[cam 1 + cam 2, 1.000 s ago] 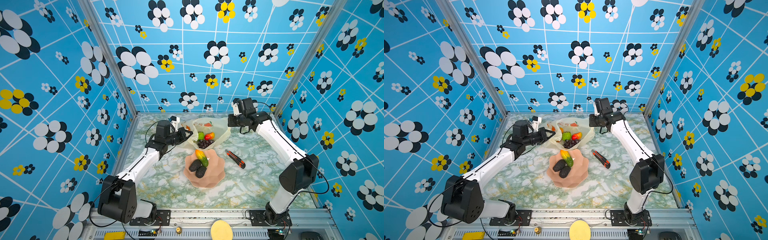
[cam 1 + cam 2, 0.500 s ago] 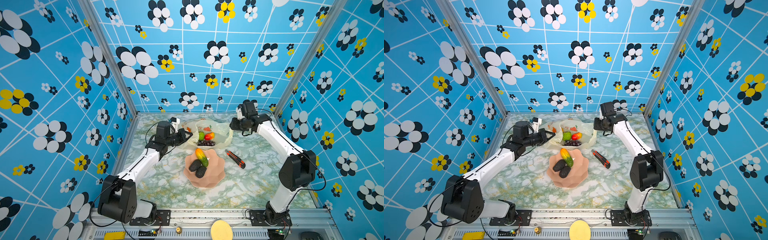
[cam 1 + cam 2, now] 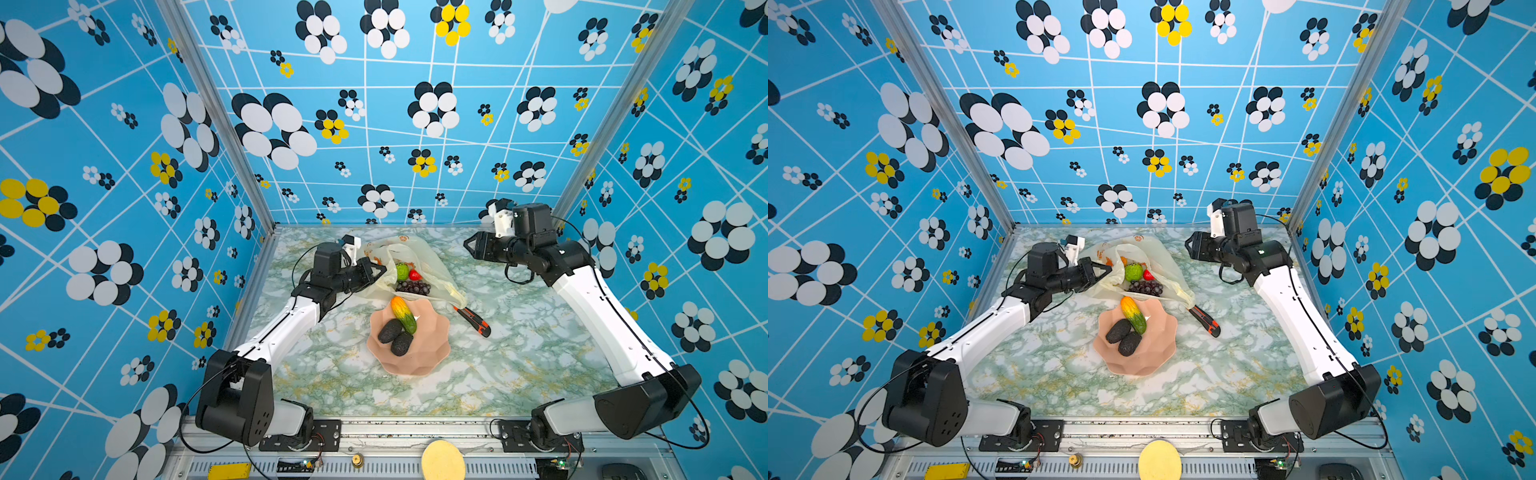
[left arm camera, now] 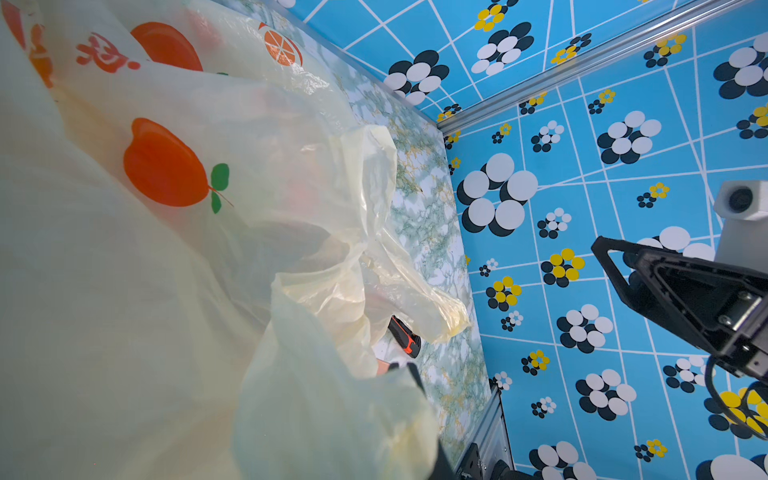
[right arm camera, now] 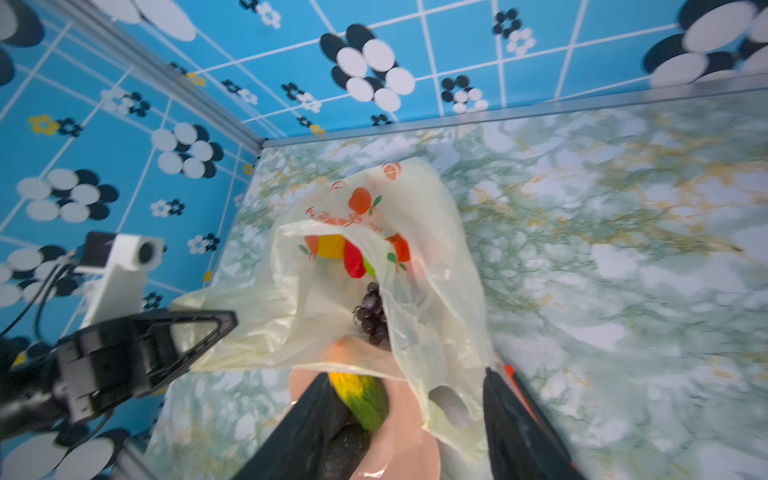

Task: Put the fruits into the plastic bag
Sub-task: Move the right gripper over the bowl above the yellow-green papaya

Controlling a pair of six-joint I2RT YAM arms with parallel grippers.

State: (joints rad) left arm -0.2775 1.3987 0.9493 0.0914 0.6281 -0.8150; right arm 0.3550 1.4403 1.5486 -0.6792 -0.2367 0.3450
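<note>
I count the bumpy green ball [image 3: 402,272], strawberry [image 3: 414,274] and grapes [image 3: 412,287] inside the plastic bag [image 3: 428,257], which lies on the counter [image 3: 523,336] just behind the dish [image 3: 434,351]. The yellow-green oblong [image 3: 404,314] and two black ovals [image 3: 390,331] lie on the dish (three to go). My left end effector [image 3: 380,271] is clamped on the bag's mouth. The right end effector [image 3: 467,248] hangs empty beyond the dish, jaws apart.

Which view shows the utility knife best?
Both top views: the utility knife lies almost whole beside the plastic bag. Left wrist shows one end past the bag; right wrist, only an orange sliver.
</note>
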